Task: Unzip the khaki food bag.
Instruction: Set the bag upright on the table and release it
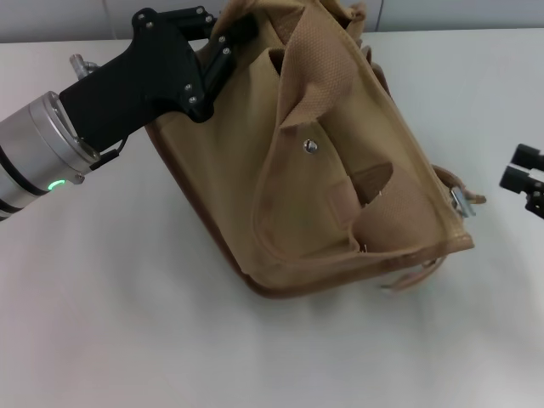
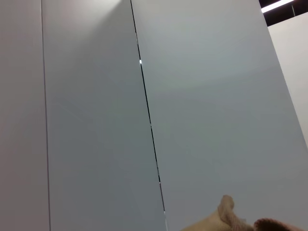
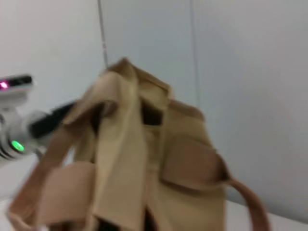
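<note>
The khaki food bag [image 1: 340, 170] is held up tilted over the white table by my left gripper, its front pocket flap with a metal snap [image 1: 311, 146] facing up and its webbing handles loose. My left gripper [image 1: 223, 38] is at the bag's far left top corner, shut on a fold of its fabric. A metal zipper pull [image 1: 463, 201] sticks out at the bag's right end. My right gripper [image 1: 523, 170] is at the right edge of the head view, a little apart from that end. The right wrist view shows the bag [image 3: 144, 159] end-on. A scrap of the bag [image 2: 231, 221] shows in the left wrist view.
The white table [image 1: 127, 323] stretches in front of and to the left of the bag. A pale panelled wall [image 2: 192, 96] stands behind. My left arm's silver wrist with a green light [image 1: 56, 184] reaches in from the left.
</note>
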Action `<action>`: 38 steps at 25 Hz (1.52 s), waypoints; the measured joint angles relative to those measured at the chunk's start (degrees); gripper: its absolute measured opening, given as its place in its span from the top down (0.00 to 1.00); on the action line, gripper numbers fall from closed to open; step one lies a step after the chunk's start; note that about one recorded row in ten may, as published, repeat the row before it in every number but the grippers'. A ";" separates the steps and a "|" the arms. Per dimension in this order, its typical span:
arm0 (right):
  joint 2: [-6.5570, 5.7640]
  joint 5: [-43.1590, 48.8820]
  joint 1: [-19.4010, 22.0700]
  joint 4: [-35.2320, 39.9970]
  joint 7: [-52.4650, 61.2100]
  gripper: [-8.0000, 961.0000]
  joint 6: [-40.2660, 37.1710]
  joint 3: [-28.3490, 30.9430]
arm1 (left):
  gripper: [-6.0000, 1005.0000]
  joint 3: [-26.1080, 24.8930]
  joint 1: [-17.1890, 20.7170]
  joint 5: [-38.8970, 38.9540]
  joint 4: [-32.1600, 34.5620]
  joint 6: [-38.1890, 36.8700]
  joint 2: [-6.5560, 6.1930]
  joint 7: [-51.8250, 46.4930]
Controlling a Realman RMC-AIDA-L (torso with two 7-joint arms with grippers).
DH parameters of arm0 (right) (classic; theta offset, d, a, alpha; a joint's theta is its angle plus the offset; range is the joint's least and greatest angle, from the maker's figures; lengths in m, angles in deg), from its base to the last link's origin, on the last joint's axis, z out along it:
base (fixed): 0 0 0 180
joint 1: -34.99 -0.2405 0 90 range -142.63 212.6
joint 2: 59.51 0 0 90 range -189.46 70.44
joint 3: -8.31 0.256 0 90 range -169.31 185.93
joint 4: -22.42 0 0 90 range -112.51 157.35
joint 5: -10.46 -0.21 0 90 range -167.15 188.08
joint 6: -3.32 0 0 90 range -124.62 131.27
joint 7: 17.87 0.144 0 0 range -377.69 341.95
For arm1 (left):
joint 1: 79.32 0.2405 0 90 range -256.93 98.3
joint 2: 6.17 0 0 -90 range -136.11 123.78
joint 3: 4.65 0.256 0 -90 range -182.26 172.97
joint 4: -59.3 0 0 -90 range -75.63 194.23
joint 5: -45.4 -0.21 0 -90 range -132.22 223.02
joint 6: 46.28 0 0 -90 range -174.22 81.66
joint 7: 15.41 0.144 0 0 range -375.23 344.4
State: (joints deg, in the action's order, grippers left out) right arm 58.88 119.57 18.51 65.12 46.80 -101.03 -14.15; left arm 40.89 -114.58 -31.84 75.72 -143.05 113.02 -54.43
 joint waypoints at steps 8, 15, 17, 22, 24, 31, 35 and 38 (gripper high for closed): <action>-0.60 7.60 -1.00 0.49 -0.91 0.61 5.36 -0.78 | 0.86 -0.03 -0.12 -0.01 -0.04 0.10 -0.01 -0.01; 0.98 11.80 -4.37 -1.59 -2.30 0.38 9.27 -0.91 | 0.86 -0.01 -0.15 -0.04 -0.08 0.07 -0.01 -0.01; 1.08 11.10 -5.68 -3.46 -2.87 0.28 10.87 -0.89 | 0.86 -0.01 -0.15 -0.06 -0.08 0.01 -0.01 -0.01; 0.91 9.00 -9.73 -9.35 -6.16 0.19 13.44 -0.94 | 0.86 -0.01 -0.11 -0.10 -0.19 -0.15 0.00 0.00; 0.88 9.40 -11.25 -11.03 -7.51 0.21 14.74 -1.69 | 0.86 -0.01 -0.02 -0.10 -0.57 -0.17 -0.01 0.09; 1.03 0.70 -11.25 -11.15 -9.68 0.50 15.92 -2.95 | 0.86 -0.01 0.34 -0.07 -3.60 -1.10 0.00 0.53; 0.82 -6.89 -9.63 -9.26 -8.75 0.59 15.82 -2.87 | 0.85 0.00 0.49 -0.07 -7.56 -1.43 0.01 3.11; 0.80 -10.09 -9.32 -7.57 -7.19 0.65 16.17 -2.68 | 0.85 0.00 0.52 -0.22 -11.31 -2.09 0.00 6.66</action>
State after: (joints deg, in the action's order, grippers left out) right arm 59.68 109.49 9.19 57.55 39.61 -84.86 -16.83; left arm 40.89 -114.07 -32.06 64.41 -145.14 113.02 -47.77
